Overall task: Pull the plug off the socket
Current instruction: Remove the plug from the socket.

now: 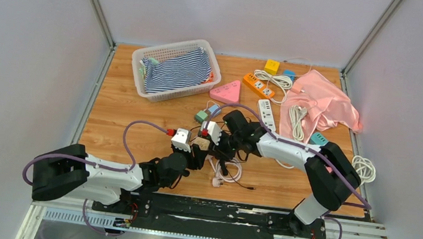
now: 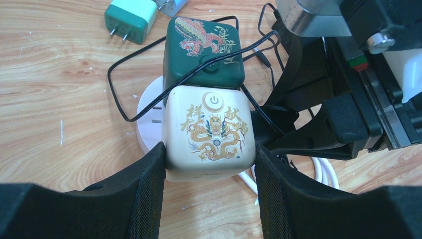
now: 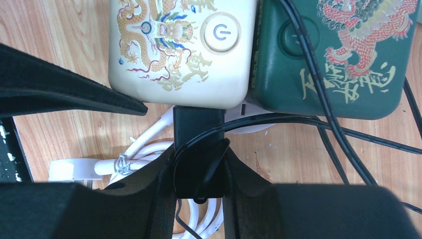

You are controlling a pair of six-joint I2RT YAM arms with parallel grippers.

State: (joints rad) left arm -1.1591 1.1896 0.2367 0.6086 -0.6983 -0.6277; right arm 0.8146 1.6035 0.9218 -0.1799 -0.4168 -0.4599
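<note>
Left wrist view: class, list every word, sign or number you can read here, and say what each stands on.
Power symbol (circle with a stroke): on the round button of the cream cube.
"祥" and "献": gold characters on the cream cube; the ones beneath are too ornate to read.
Gold brush characters on the green cube: too cursive to read.
Numbers: none.

White basket (image 1: 166, 45), pink cloth (image 1: 322, 102), orange strip (image 1: 258, 86)
</note>
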